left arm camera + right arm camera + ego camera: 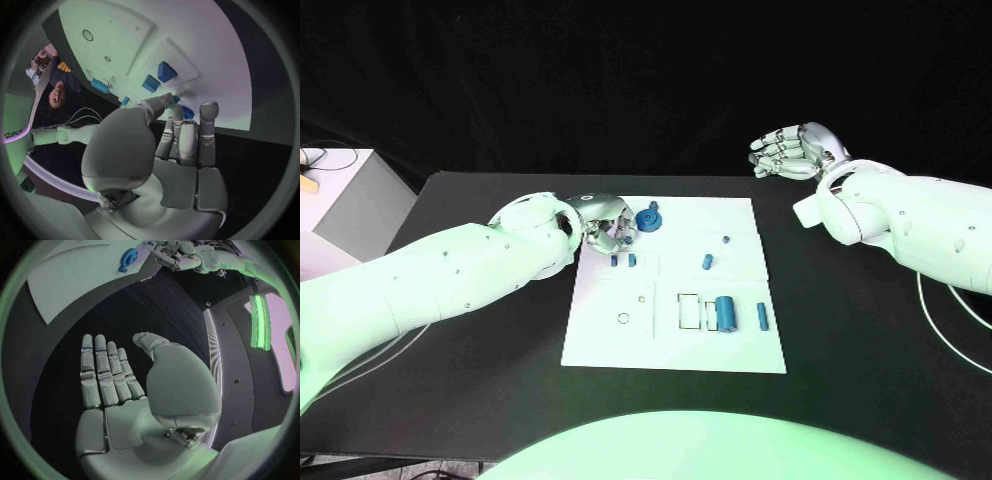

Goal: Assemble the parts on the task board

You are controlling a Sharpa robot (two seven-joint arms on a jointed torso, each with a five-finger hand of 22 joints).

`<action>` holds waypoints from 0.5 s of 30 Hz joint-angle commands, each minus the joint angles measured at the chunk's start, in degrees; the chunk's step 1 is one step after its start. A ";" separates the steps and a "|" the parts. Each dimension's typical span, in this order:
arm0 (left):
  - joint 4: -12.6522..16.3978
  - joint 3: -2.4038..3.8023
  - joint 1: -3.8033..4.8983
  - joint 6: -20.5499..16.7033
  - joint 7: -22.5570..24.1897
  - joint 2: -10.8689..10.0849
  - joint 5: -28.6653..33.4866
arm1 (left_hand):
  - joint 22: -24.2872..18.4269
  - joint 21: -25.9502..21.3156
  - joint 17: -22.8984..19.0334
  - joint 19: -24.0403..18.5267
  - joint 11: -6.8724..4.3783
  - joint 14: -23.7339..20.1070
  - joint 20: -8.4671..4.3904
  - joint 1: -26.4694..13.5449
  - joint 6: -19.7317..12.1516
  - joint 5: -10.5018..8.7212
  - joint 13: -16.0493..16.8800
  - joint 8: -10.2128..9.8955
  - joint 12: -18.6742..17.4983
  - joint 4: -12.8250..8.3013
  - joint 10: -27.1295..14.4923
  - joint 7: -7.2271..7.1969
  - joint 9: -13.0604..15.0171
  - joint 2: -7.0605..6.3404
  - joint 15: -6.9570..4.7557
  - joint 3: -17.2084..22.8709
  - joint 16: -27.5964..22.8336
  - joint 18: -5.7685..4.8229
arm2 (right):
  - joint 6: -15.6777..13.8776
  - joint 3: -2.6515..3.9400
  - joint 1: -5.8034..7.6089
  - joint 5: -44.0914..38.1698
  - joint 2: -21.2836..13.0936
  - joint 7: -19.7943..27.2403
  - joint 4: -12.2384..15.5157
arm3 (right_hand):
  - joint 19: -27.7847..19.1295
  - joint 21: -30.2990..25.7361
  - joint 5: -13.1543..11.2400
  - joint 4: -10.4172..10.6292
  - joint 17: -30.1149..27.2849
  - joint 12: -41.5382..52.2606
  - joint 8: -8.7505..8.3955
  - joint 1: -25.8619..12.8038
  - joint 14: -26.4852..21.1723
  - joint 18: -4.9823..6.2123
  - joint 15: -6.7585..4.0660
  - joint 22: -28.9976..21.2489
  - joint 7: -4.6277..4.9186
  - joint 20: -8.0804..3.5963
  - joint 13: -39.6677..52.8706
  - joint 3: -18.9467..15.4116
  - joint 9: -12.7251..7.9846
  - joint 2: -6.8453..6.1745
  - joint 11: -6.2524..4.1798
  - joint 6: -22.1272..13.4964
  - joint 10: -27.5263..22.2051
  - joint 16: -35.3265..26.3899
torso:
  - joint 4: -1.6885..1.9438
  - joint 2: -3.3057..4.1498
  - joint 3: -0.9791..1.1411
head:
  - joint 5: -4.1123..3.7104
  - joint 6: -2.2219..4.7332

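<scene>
The step in hand looks like a pick at the far left corner of the task board (603, 340), and doing it well probably means bringing the fingers down slowly around one blue part only, closing once the part sits squarely between thumb and fingertips, and keeping the neighbouring pieces undisturbed

Nearest the robot, on the near half of the board, a large blue cylinder (728, 314) lies beside a white rectangular outline, with a slimmer blue pin (763, 317) just to its right. A small ring mark sits to their left. Farther up, a short blue peg (708, 262) lies near the board's middle and a tiny blue piece (726, 239) beyond it

The left hand (599, 228) hangs over the board's far left part, fingers curled downward. Two small blue blocks (623, 260) lie just near of its fingertips, and a round blue gear-like part (649, 219) stands just beside the fingers on their right. In the left wrist view the fingertips (208, 111) point at the board with blue blocks (166, 71) just beyond them and a bit of blue showing between the digits; whether they already pinch it or merely touch it I cannot tell

Farthest off, the right hand (795, 150) is raised above the black table (877, 380), well apart from the board, fingers loosely bent and released, holding nothing; the right wrist view shows its palm (125, 390) bare
</scene>
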 commanded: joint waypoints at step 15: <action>-0.23 0.04 0.00 0.16 0.32 0.52 0.33 | 0.06 -0.18 0.48 0.47 0.15 0.56 -0.10 -0.01 2.60 -0.19 1.09 1.44 2.40 0.73 -1.09 0.41 0.95 1.52 -0.11 -0.73 0.42 -1.19 | 0.62 0.03 -0.02 -0.35 0.10 0.29 0.02 | 0.41 0.29 0.13 -0.04 -0.14 0.16 -0.15 -0.52 0.29 0.36 0.03 -0.12 2.38 0.15 -0.08 0.52 -0.09 0.12 -0.04 0.32 0.44 -0.27 | 0.03 0.00 -0.03 | -0.03 0.00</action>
